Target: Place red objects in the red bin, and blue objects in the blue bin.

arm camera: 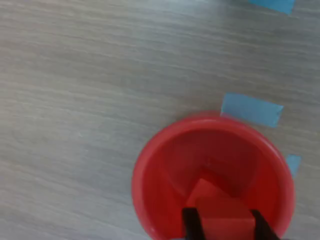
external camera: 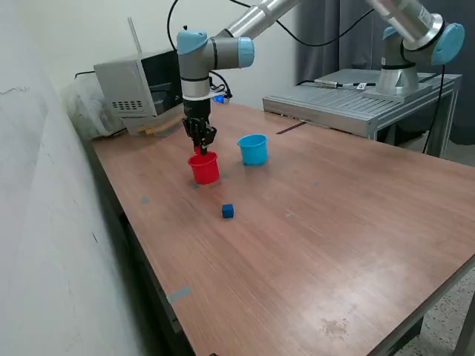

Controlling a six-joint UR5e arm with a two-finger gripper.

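We see even, diffuse indoor light in the exterior view, with no hard glare. The desk [external camera: 312, 222] shows a soft sheen and only faint, short shadows under the red bin [external camera: 204, 167] and the blue bin [external camera: 253, 149]. That view is fairly sharp, though small details stay coarse. The wrist view is softer: the wood grain is blurred, the red bin's rim [arm camera: 150, 165] is hazy, and the dark fingers [arm camera: 191, 224] of the claw [arm camera: 225, 227] are out of focus.
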